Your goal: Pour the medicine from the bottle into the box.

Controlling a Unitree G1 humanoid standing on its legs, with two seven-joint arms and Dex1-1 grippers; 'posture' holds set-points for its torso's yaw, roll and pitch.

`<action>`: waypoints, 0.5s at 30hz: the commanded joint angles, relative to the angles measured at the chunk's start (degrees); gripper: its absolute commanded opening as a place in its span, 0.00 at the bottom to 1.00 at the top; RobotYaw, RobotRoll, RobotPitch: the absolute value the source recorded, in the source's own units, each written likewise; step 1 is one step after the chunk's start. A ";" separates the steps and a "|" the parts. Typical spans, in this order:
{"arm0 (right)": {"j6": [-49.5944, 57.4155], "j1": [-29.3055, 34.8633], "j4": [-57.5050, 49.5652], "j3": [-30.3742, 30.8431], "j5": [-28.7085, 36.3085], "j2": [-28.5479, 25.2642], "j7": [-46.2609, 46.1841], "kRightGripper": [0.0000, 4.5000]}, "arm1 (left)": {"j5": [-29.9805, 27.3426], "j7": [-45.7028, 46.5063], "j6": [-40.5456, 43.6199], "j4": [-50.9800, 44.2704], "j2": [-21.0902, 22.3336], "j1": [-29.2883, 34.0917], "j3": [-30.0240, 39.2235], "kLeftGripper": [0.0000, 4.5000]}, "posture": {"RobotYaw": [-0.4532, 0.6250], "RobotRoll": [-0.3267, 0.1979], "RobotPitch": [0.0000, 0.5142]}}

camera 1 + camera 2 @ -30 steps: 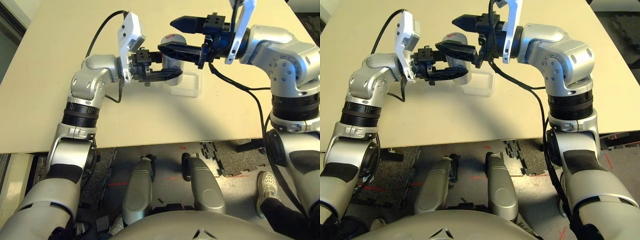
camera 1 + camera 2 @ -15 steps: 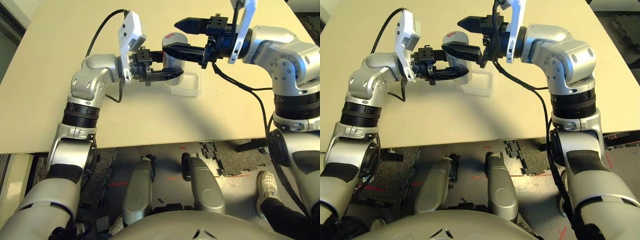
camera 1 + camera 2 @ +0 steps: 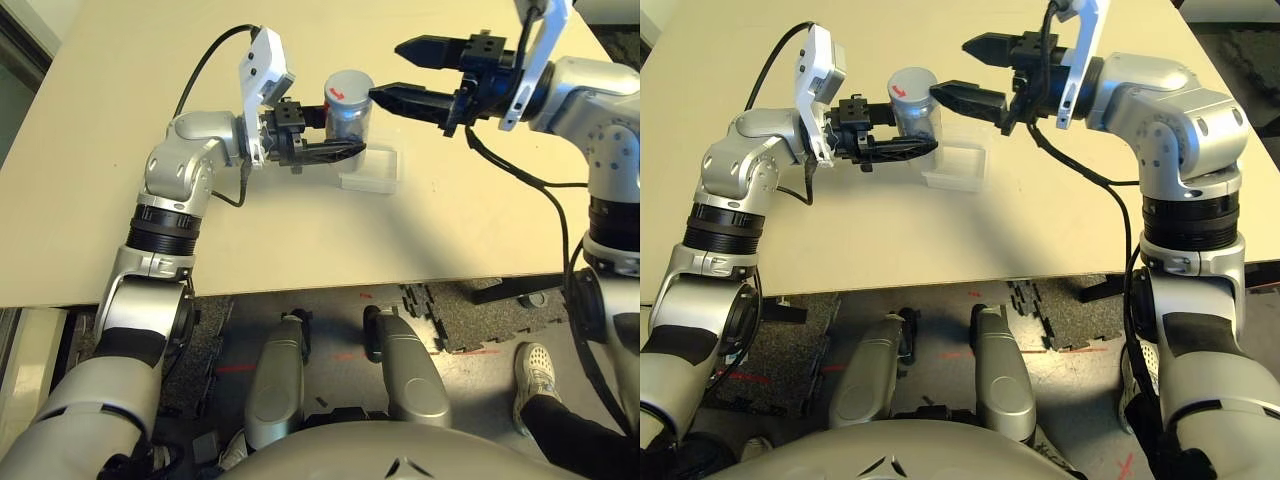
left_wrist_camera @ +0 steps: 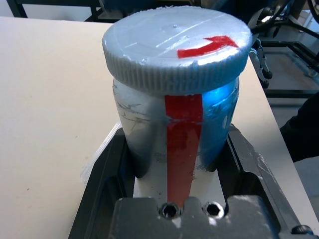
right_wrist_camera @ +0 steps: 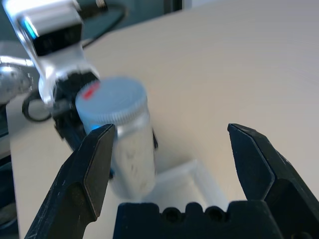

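**Bottle upright in the left grip, cap still on**

The left gripper (image 3: pixel 335 152) was clenched round the bottle (image 3: pixel 347 110), which stood upright above the table (image 3: pixel 120 120) just beside the box (image 3: pixel 372 168) (its grey cap (image 4: pixel 177 42) with the red arrow still on). The right gripper (image 3: pixel 398 72) hung released, fingers spread, apart from the bottle on its right.

A pale beige table (image 3: pixel 120 150) stood over a grey floor (image 3: pixel 470 330) (dark foam mats (image 3: pixel 450 310) lay underneath).
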 commanded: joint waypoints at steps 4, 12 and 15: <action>3.52 0.49 -4.88 -1.44 4.46 -1.00 0.87 1.00 | 0.23 -0.77 -0.75 -0.41 -0.02 -0.12 -0.09 0.55 | 0.42 0.62 0.41; 4.46 -2.37 -5.36 0.85 6.00 1.89 -0.07 1.00 | 0.29 -0.84 -0.97 0.05 -0.34 -0.71 -0.25 0.55 | 0.41 0.62 0.40; 2.99 -2.98 -4.09 2.32 4.49 3.06 -0.02 1.00 | 0.29 -0.70 -0.88 -0.16 -0.61 -0.73 -0.38 0.55 | 0.41 0.62 0.40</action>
